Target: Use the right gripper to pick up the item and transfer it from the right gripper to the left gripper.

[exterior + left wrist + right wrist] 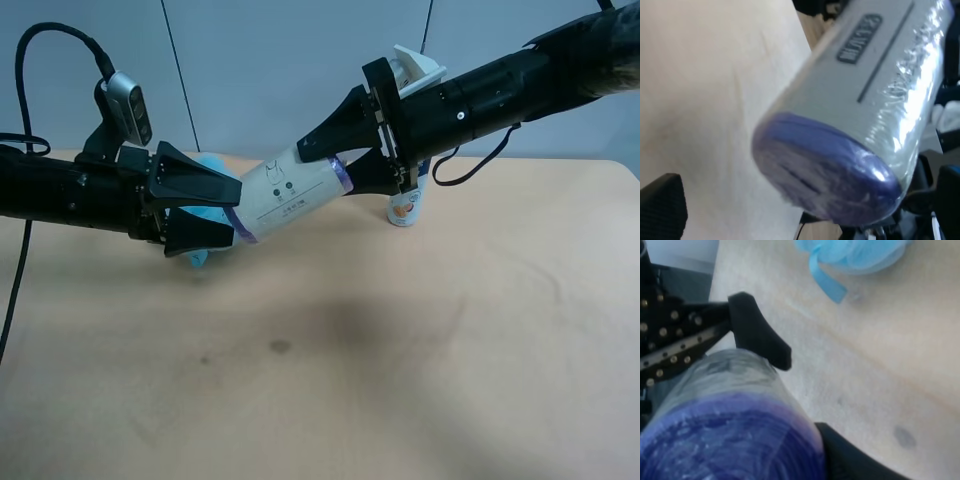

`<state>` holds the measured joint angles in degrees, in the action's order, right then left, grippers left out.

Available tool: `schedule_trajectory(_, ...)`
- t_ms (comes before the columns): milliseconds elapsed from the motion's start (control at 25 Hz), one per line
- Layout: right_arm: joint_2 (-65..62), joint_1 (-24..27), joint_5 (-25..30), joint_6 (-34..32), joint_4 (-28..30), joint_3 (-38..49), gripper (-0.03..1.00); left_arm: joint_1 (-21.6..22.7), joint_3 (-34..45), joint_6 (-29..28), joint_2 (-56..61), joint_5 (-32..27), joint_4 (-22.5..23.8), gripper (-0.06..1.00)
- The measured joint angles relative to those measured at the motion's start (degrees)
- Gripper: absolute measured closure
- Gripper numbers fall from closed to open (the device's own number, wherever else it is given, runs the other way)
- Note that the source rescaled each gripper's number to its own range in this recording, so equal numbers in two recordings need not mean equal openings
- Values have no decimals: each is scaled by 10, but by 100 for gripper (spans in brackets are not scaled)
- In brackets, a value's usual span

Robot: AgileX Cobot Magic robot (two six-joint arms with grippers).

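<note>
The item [285, 195] hung tilted above the table [450, 350], centre frame. The right gripper [325, 170] clamped its upper end. The left gripper [236, 212] straddled its lower end.

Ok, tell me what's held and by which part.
The right gripper clamps the roll near its upper purple end. The left gripper straddles the lower end, apparently open.

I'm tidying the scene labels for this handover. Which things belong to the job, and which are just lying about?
In the job: the item, held above the table by the right gripper; the left gripper, open around its far end.
Lying about: light-blue bath pouf; small bottle behind the right gripper.
</note>
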<state>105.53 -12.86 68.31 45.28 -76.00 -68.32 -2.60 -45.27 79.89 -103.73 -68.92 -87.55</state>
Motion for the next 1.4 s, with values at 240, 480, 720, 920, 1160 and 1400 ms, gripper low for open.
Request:
schedule_trajectory(240,0,0,0,1,-3,0,96,-20,-20,-3,0,0,-16,-6)
schedule_trajectory(480,0,0,0,2,-12,0,96,-21,-20,-3,0,0,-19,-6)
schedule_trajectory(720,0,-13,-1,12,-25,0,96,-21,-20,-3,0,0,-23,-6)
schedule_trajectory(920,0,-16,-1,15,-27,0,96,-21,-20,-5,0,0,-24,-6)
schedule_trajectory(1160,0,-16,-1,15,-27,0,96,-21,-20,-13,0,0,-27,-6)
schedule_trajectory(1400,0,-16,-1,22,-27,0,96,-36,-20,-18,0,0,-22,-6)
